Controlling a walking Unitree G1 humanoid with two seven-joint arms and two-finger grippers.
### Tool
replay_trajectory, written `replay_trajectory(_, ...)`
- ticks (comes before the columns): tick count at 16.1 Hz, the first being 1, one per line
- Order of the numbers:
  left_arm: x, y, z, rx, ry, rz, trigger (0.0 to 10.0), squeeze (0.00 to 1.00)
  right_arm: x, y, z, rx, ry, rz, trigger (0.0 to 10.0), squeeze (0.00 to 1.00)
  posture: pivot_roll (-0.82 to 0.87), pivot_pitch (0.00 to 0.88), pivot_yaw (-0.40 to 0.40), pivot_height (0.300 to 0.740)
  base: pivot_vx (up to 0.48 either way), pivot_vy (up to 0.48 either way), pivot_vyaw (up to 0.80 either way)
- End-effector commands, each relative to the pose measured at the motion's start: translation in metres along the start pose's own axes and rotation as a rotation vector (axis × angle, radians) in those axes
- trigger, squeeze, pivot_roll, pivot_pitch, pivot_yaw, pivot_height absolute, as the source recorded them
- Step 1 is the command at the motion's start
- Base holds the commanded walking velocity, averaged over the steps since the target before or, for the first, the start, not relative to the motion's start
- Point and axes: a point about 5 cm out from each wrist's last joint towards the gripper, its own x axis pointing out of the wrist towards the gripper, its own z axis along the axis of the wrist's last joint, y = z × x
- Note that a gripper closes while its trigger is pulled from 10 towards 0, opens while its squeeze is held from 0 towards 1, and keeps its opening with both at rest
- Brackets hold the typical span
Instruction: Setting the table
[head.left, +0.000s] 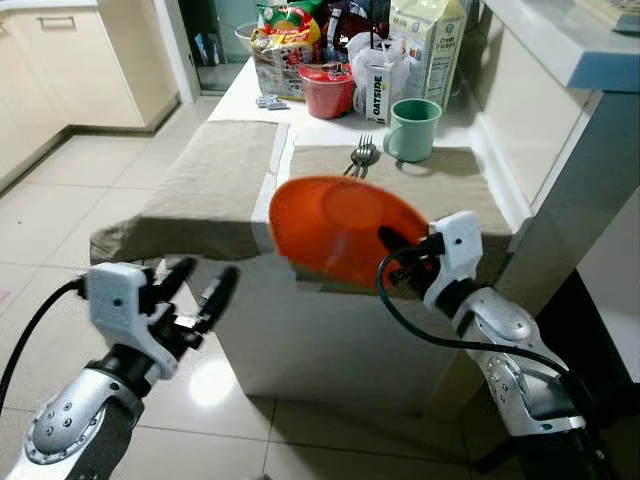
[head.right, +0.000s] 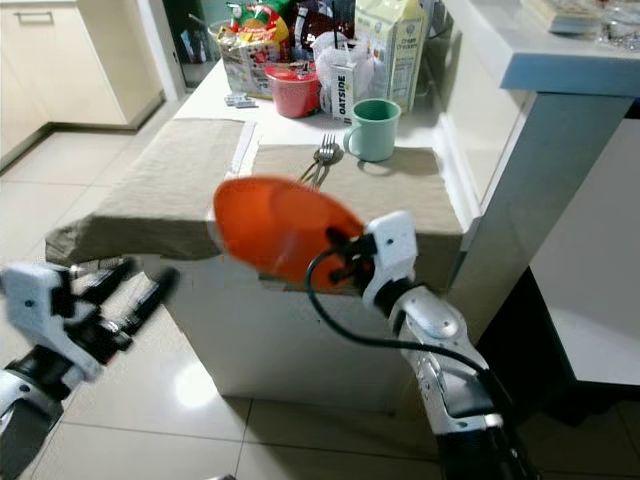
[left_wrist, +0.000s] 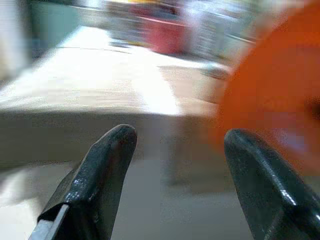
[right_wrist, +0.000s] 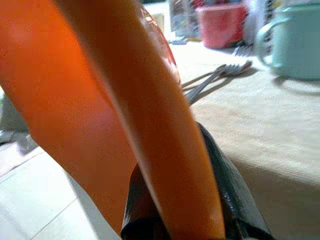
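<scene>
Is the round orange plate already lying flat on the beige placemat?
No, the right gripper holds the round orange plate tilted in the air at the near edge of the beige placemat.

Orange plate (head.left: 340, 228), mint-green mug (head.left: 412, 128), red tub (head.left: 327, 90), beige placemats (head.left: 215, 175).
</scene>
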Motion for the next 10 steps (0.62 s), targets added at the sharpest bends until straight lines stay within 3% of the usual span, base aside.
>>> replay_trajectory(1, -0.001, 0.009, -0.001, 0.005, -0.009, 0.079, 10.0, 0.0, 0.003, -0.002, 0.011, -0.019, -0.059, -0.016, 0.0, 0.0, -0.08, 0.0, 0.057, 0.74, 0.0, 0.0, 0.0)
replay_trajectory(4, -0.01, 0.011, -0.033, -0.012, 0.011, 0.256, 10.0, 0.0, -0.009, -0.005, 0.006, -0.022, -0.108, -0.075, 0.0, 0.0, -0.1, 0.0, 0.058, 0.74, 0.0, 0.0, 0.0)
replay_trajectory(5, -0.014, 0.011, -0.041, -0.016, 0.02, 0.267, 10.0, 0.0, -0.017, -0.006, 0.002, -0.033, -0.125, -0.091, 0.0, 0.0, -0.1, 0.0, 0.057, 0.74, 0.0, 0.0, 0.0)
replay_trajectory(7, -0.019, 0.007, -0.05, 0.059, 0.029, 0.26, 10.0, 0.0, -0.036, -0.017, -0.007, -0.049, -0.125, -0.186, 0.0, 0.0, -0.11, 0.0, 0.053, 0.74, 0.0, 0.0, 0.0)
replay_trajectory(10, -0.014, -0.002, -0.052, 0.081, 0.023, 0.237, 10.0, 0.0, -0.056, -0.031, -0.011, -0.116, -0.135, -0.306, 0.0, 0.0, -0.12, 0.0, 0.057, 0.74, 0.0, 0.0, 0.0)
